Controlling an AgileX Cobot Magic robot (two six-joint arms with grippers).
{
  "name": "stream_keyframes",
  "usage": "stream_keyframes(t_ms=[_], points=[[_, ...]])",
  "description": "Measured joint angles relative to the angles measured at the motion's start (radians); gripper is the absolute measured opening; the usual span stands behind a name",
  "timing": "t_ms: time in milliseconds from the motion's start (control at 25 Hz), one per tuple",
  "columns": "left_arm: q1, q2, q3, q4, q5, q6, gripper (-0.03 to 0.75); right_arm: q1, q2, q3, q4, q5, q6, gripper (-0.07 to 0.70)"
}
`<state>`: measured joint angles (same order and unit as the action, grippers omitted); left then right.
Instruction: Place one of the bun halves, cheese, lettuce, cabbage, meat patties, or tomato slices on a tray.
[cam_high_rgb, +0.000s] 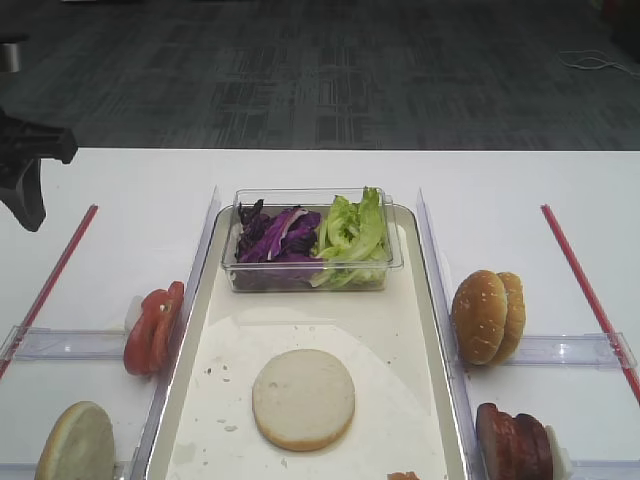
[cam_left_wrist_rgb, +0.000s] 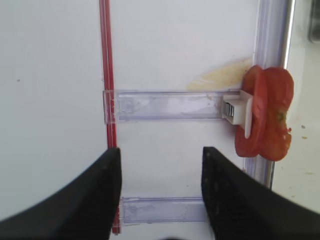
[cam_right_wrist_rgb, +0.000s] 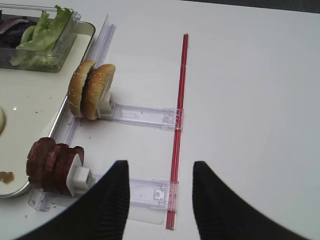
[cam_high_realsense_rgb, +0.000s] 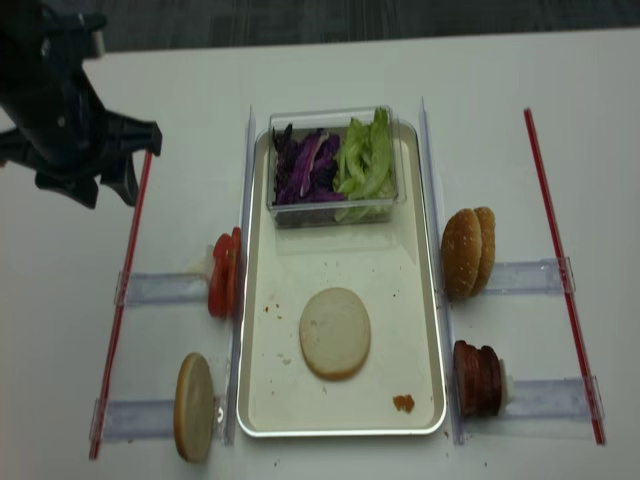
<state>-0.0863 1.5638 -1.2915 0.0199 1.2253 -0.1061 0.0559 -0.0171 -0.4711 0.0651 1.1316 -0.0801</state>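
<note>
Tray (cam_high_realsense_rgb: 255, 330) lies at table centre and carries one bun half (cam_high_realsense_rgb: 335, 332) flat on its floor, pale cut face up, so the placement reads as done for this item. A clear tub (cam_high_rgb: 310, 275) at the far end of the tray keeps cabbage (cam_high_rgb: 275, 238) and lettuce (cam_high_rgb: 352, 230) side by side. Clear rails hold the remaining stock on edge for a side grasp: tomato slices (cam_left_wrist_rgb: 265, 117) and a second bun half (cam_high_realsense_rgb: 195, 406) on the left, sesame buns (cam_right_wrist_rgb: 91, 89) and meat patties (cam_right_wrist_rgb: 52, 164) on the right. Left gripper (cam_left_wrist_rgb: 160, 195) hangs above the table left of the tomatoes, jaws apart and empty. Right gripper (cam_right_wrist_rgb: 159, 200) also stands apart, holding nothing.
</note>
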Motion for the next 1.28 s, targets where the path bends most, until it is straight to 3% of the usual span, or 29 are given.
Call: stream_keyframes(t_ms=[200,400,960,1280], points=[[0.000,-0.044,0.015,-0.008,0.001,0.008,0.343,0.000,0.000,0.000,0.000,0.000,0.000,0.326],[0.000,-0.144,0.092,-0.025,0.001,0.012,0.343,0.000,0.000,0.000,0.000,0.000,0.000,0.326],[0.000,-0.614,0.369,-0.025,0.012,0.014,0.343,0.000,0.000,0.000,0.000,0.000,0.000,0.326],[0.000,-0.893,0.473,-0.020,0.027,0.029,0.342,0.000,0.000,0.000,0.000,0.000,0.000,0.326]])
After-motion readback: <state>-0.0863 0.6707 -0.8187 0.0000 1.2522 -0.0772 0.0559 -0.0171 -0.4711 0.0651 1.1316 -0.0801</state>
